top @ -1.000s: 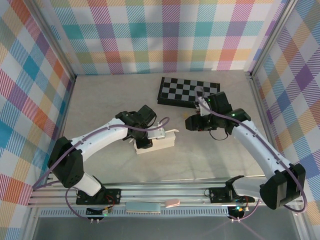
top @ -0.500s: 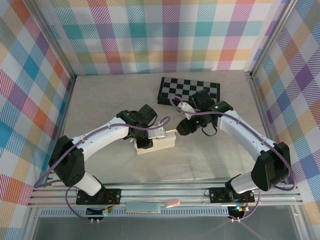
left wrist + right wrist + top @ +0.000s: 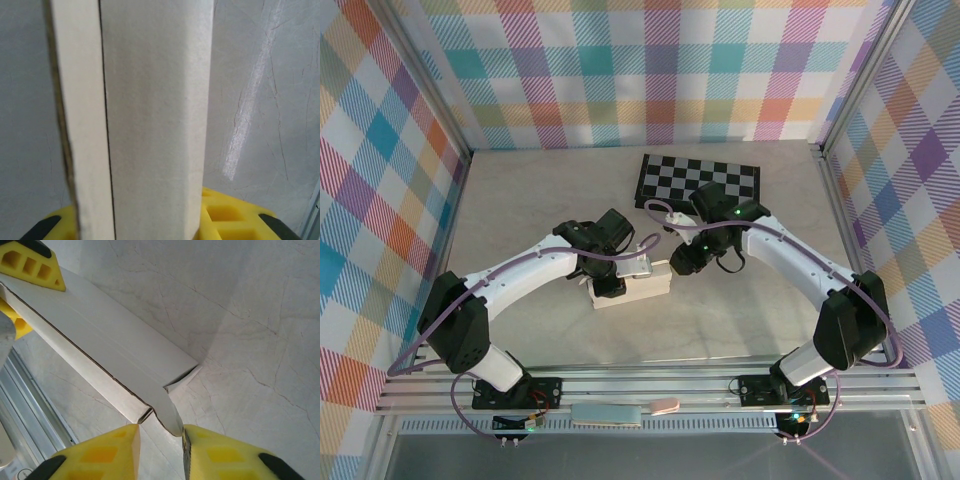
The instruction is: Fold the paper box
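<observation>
The paper box [image 3: 645, 288] is a long, pale, folded cardboard shape lying near the table's middle. My left gripper [image 3: 608, 282] is shut on its left end. In the left wrist view the box [image 3: 155, 125] runs up the frame between the yellow fingers [image 3: 235, 217]. My right gripper [image 3: 678, 262] is at the box's right end. There its jaws [image 3: 161, 440] stand a little apart around a curved end flap [image 3: 167, 412], which touches the right finger and leaves a gap on the left. The box [image 3: 115, 350] stretches away to my left gripper's fingers [image 3: 30, 265].
A black-and-white chessboard [image 3: 700, 180] lies at the back, just behind the right arm. Plaid walls close in three sides. An aluminium rail [image 3: 650, 385] runs along the near edge, with the arm bases on it.
My right arm has swung left from near the chessboard to the box's right end, and its jaws have narrowed around the flap. The left gripper and the box have stayed put.
</observation>
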